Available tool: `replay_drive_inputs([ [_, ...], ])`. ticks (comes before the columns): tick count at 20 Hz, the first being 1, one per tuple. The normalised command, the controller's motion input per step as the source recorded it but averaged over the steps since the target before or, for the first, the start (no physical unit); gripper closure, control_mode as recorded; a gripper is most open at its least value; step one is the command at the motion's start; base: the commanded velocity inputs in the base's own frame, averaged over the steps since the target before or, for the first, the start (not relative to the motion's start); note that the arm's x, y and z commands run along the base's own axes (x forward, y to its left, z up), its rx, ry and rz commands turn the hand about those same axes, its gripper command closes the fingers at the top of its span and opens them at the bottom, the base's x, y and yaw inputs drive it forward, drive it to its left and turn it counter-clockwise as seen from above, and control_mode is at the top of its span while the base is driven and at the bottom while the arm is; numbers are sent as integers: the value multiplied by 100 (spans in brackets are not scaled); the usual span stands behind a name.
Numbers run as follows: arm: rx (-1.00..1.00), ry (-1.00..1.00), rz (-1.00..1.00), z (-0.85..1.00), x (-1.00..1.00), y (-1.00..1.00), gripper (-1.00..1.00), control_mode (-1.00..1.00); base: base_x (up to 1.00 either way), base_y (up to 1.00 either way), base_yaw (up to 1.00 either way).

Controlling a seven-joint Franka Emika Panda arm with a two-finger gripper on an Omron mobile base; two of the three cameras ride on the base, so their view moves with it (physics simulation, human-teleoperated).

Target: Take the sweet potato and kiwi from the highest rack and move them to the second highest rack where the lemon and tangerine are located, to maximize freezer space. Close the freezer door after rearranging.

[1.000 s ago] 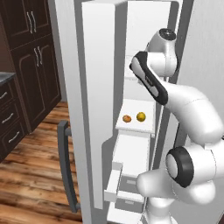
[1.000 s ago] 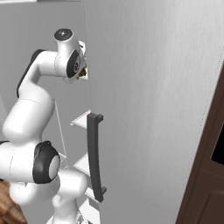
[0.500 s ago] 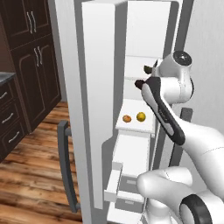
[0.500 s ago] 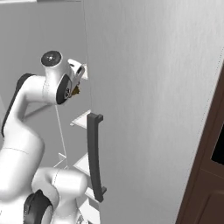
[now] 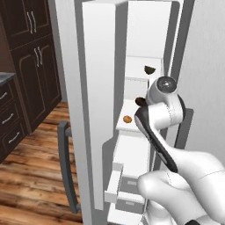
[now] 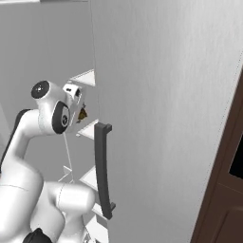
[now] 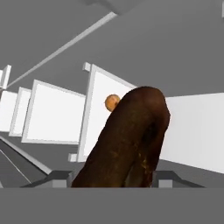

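Hand (image 7: 116, 183) gripping sweet potato (image 7: 127, 140) has dropped from the top rack toward the tangerine (image 5: 127, 119) shelf, so placement looks next.

No readable txt, labels, brands, nos. or signs anywhere. Freezer (image 5: 145, 26) walls, shelves & drawers are plain white; freezer door (image 5: 94, 110) plain grey/white, handle (image 5: 66, 171) unmarked; cabinets (image 5: 30, 57) bare dark wood; arm (image 5: 162, 114) carries small unreadable marks on its black caps.
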Motion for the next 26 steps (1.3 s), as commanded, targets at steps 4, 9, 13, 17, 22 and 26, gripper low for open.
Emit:
replay_drive_inputs([
  [4,-3,0,0,-36,2,-2,100,-100,0,0,0],
  [9,-1,0,0,-33,19,0,100,-100,0,0,0],
  [13,0,0,0,-29,36,0,100,-100,0,0,0],
  [17,0,0,0,-26,44,0,100,-100,0,0,0],
  [22,0,0,0,-20,44,0,100,-100,0,0,0],
  [26,0,0,0,-9,49,0,100,-100,0,0,0],
])
